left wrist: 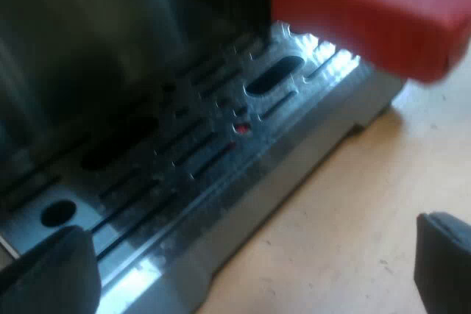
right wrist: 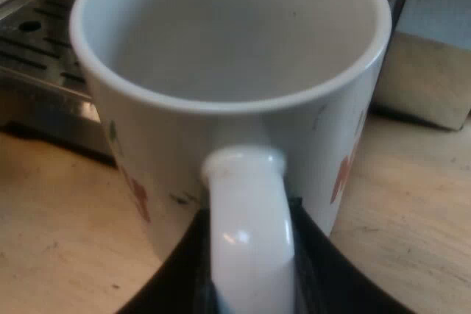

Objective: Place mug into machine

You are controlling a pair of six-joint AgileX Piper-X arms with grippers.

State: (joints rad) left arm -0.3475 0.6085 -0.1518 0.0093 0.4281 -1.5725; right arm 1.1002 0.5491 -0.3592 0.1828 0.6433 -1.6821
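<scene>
Over the front of the espresso machine, in the left wrist view, the flat silver metal drip tray (left wrist: 221, 174) with its long dark slots lies close below, and the pale wooden counter (left wrist: 338, 218) runs along its edge. The blocky red end of the holder's handle (left wrist: 368, 20) hangs above the tray, so I judge that the holder is locked into the machine. My left gripper (left wrist: 246, 270) hovers at the tray's edge. Its jaws stand wide apart and hold nothing.

In the right wrist view, the white ceramic mug (right wrist: 228, 93), with small red and green marks on its side, is upright and empty. Its looped handle (right wrist: 250, 240) is turned toward the camera. My right gripper (right wrist: 250, 273) has its jaws clamped on this handle, one black finger at each side. The mug is over the counter (right wrist: 59, 204), near the drip tray (right wrist: 44, 42) but not yet on it. I cannot tell if its base touches the wood.

Some things could go wrong from here. The grip is only on the handle, so the mug may tilt or swing when it is carried. If it travels too low, its base can hit the tray's edge. If too high, its rim can knock the red handle end above. The open left gripper at the tray may also stand in the way.
</scene>
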